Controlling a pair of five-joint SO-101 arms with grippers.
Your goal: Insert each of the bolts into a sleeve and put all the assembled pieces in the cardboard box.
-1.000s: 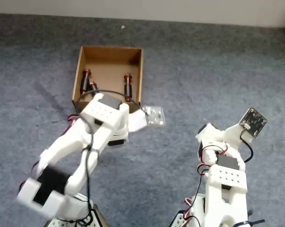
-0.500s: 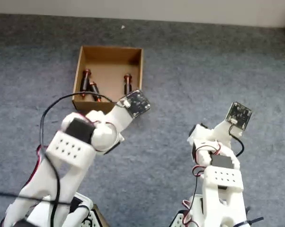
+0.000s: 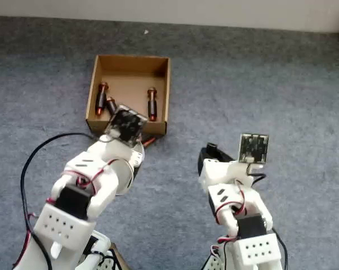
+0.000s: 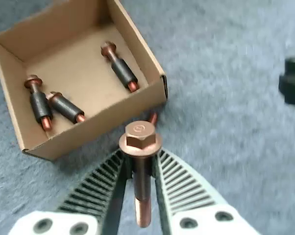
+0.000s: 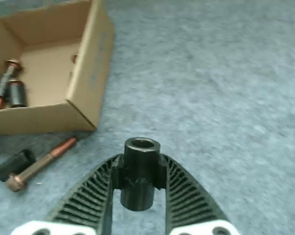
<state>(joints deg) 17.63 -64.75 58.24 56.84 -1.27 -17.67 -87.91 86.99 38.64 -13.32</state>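
My left gripper [image 4: 139,157] is shut on a copper bolt [image 4: 141,181], held head-up just in front of the cardboard box [image 3: 92,93]. Three assembled bolt-and-sleeve pieces [image 4: 120,68] lie inside the box [image 4: 147,98]. My right gripper [image 5: 140,161] is shut on a black sleeve [image 5: 139,171], standing upright with its bore showing. It hovers over the carpet to the right of the box [image 5: 96,58]. A loose bolt [image 5: 39,164] and a loose black sleeve [image 5: 12,165] lie on the carpet by the box's front corner.
Grey carpet covers the whole work area. The left arm [image 3: 96,180] lies in front of the box and the right arm [image 3: 237,197] stands lower right. A cable [image 3: 31,163] loops beside the left arm. Open carpet stretches to the right of the box.
The left arm has risen, its wrist now sitting at the box's front wall. The right arm has shifted left and nearer to the box.
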